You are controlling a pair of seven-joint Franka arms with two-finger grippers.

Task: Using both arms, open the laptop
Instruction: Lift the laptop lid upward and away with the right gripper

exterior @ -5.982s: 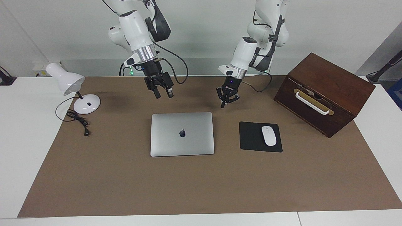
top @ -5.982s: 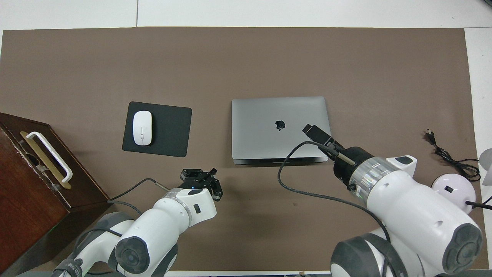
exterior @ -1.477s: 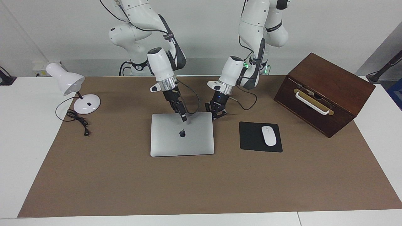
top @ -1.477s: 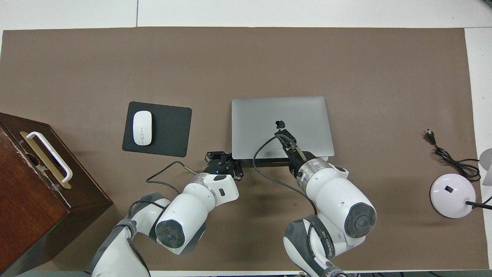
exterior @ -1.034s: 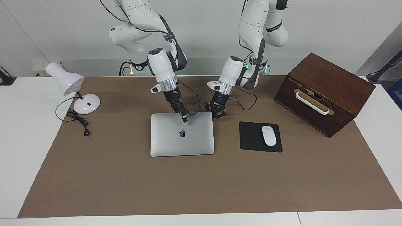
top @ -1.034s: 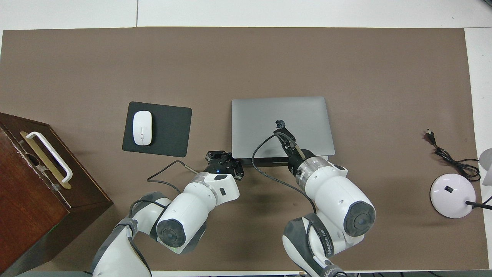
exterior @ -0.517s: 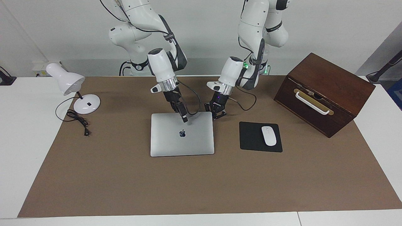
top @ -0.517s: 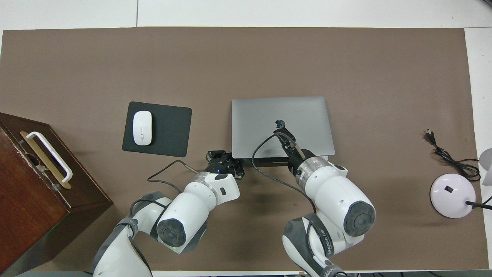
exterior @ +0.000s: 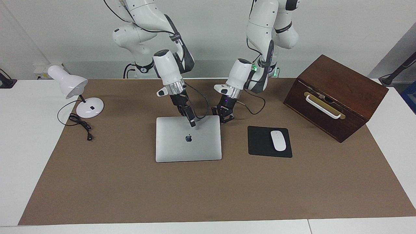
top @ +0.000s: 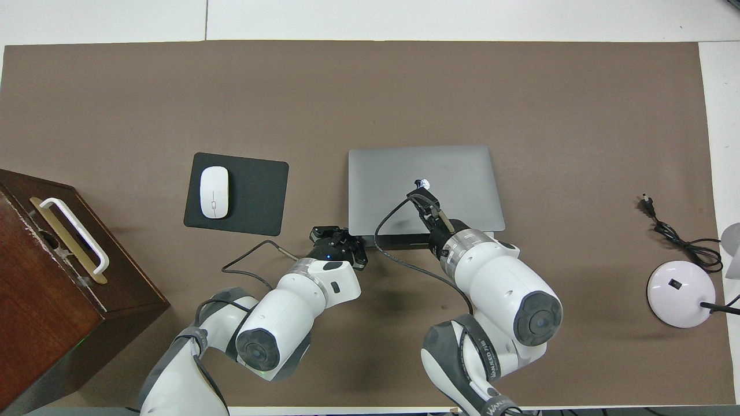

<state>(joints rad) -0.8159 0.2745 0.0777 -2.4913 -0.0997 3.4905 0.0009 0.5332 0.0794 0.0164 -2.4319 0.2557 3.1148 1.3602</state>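
The silver-grey laptop (exterior: 182, 143) (top: 457, 167) lies slightly open in the middle of the brown mat, its apple logo facing up. My right gripper (exterior: 192, 123) (top: 420, 194) slants down onto the lid, between the logo and the edge nearest the robots. It is seen edge-on, open, with nothing held. My left gripper (exterior: 223, 119) (top: 340, 236) sits low at the laptop's corner nearest the robots, toward the left arm's end of the table. It is shut, with its links splayed out. Whether it touches the corner I cannot tell.
A black mousepad (exterior: 260, 143) with a white mouse (exterior: 278, 140) lies beside the laptop toward the left arm's end. A dark wooden box (exterior: 338, 94) with a white handle stands past it. A white desk lamp (exterior: 70, 85) and its cable (exterior: 79, 125) are at the right arm's end.
Six seconds ago both grippers hung above the mat; they have come down to the laptop. Over the last second the right gripper has shifted only slightly on the lid, and the left has held still.
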